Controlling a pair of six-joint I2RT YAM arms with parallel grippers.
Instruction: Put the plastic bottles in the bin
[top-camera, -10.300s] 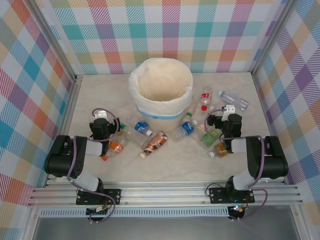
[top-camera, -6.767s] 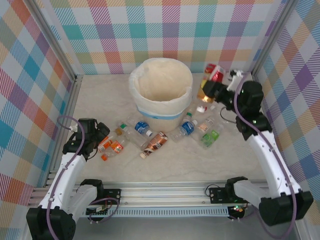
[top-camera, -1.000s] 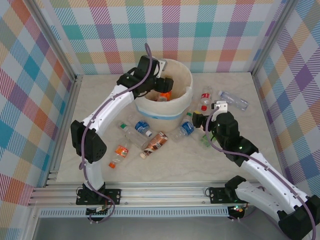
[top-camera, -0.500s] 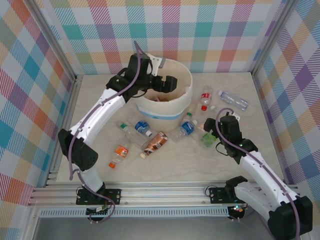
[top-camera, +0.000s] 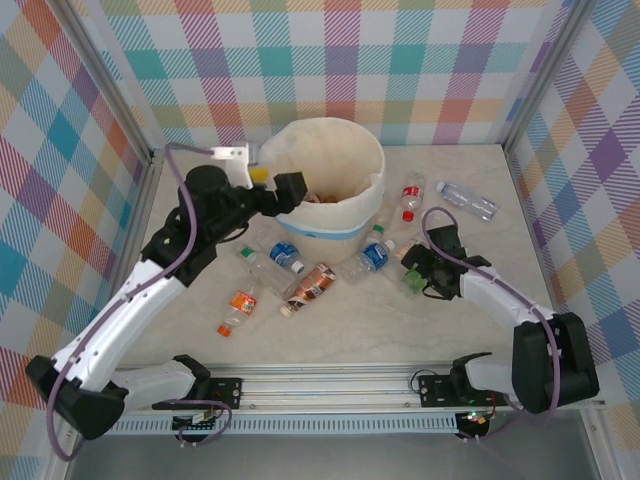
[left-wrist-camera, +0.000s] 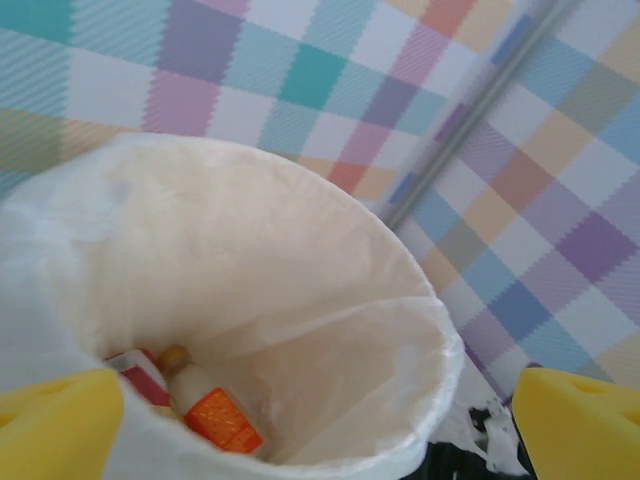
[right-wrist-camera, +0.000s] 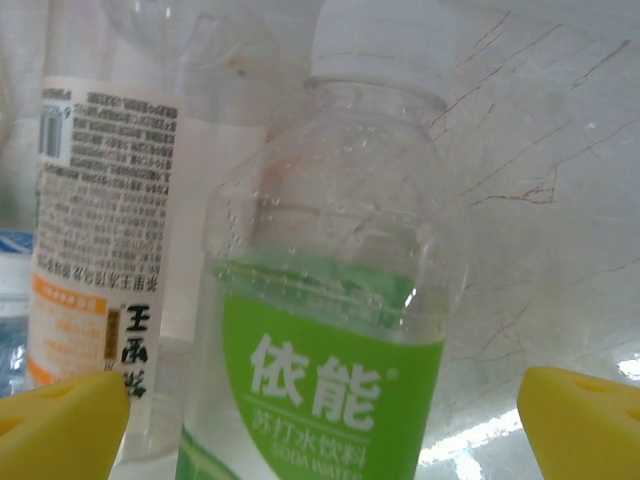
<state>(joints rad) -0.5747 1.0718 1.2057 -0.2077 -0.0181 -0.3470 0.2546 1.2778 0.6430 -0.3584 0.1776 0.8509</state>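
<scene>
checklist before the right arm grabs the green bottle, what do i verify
1. Right end effector open: ok, jaws stand wide.
2. Green-label bottle between the fingers: ok, centred in the right wrist view.
3. Neighbouring white-and-orange-label bottle out of the closing path: not ok, it lies right beside the green one, with one finger in front of it.
4. Fingers low enough on the bottle: cannot tell.
5. Left end effector empty and out of the way: ok, open at the bin's far-left rim.
6. Bin has room: ok, most of the liner is bare.
</scene>
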